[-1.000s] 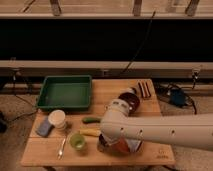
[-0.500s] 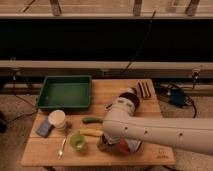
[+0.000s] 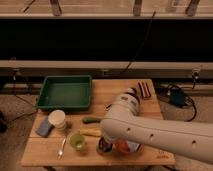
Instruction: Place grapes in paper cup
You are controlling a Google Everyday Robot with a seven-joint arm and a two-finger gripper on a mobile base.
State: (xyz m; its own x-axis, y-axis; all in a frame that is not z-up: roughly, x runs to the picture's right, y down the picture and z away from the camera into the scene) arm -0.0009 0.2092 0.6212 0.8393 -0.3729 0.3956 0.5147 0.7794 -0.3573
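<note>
The paper cup [image 3: 57, 119] stands upright at the left of the wooden table [image 3: 50, 155], off-white with a round rim. My white arm reaches in from the lower right and covers the middle of the table. My gripper [image 3: 104, 144] is raised over the table's front middle, just right of the small green cup [image 3: 77, 141] and well right of the paper cup. The grapes do not show; the arm hides the area around the maroon bowl [image 3: 131, 148], and a bit of something orange-red shows at the table's front.
A green tray [image 3: 65, 92] sits at the back left. A blue sponge [image 3: 44, 128] lies beside the paper cup, with a utensil [image 3: 62, 146] in front. A green vegetable [image 3: 91, 120] and a yellow one [image 3: 90, 132] lie mid-table. A dark object [image 3: 144, 89] lies at the back right.
The arm's forward end has risen slightly over the table's front. The objects on the table have not moved.
</note>
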